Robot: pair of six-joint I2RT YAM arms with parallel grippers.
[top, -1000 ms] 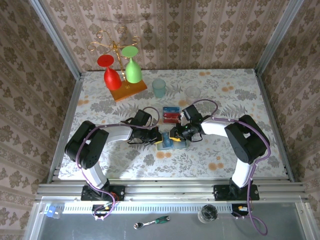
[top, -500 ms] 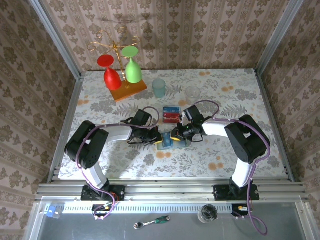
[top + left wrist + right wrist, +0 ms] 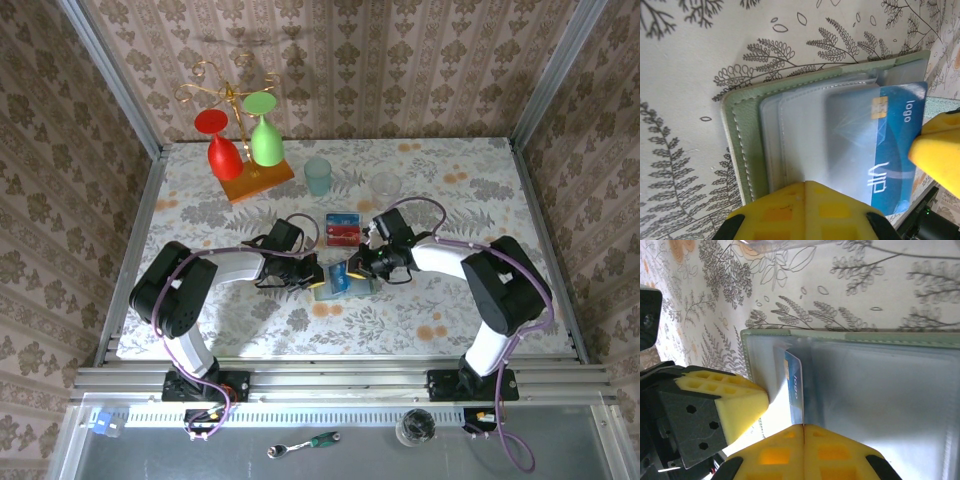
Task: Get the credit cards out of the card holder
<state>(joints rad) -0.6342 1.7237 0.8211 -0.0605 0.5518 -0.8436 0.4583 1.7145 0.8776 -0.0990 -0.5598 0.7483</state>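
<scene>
Since a second back: right jaws gone from part-open to clenched, right elbow swung a little outward, nothing altered on the left. Now pinching the blue card [image 3: 795,390] by its free end between the right pads [image 3: 770,452], over the open holder [image 3: 865,336]. Seen from the left wrist: card [image 3: 895,145] part way out of a clear sleeve, chip and print exposed, the rest under plastic. Left jaws clenched on the holder's [image 3: 737,150] edge; grasping, by the look of it, not pressing down. From above: holder [image 3: 330,292] open flat on the desk [image 3: 450,190] between the two arms. Loose cards [image 3: 343,229], red and blue, just beyond it and apart from it. Step in hand, as judged: drawing out the blue card, with the grip just made and the slide barely begun. Next move calls for a flat pull along the sleeve, rightward, away from the left pad. Calls too for keeping the left jaws shut to hold the holder in place. No lifting before clearing the sleeve, at risk of bending the card or flipping the panel. Then setting it down by the loose cards. Cannot tell whether more cards remain in the other sleeves.
</scene>
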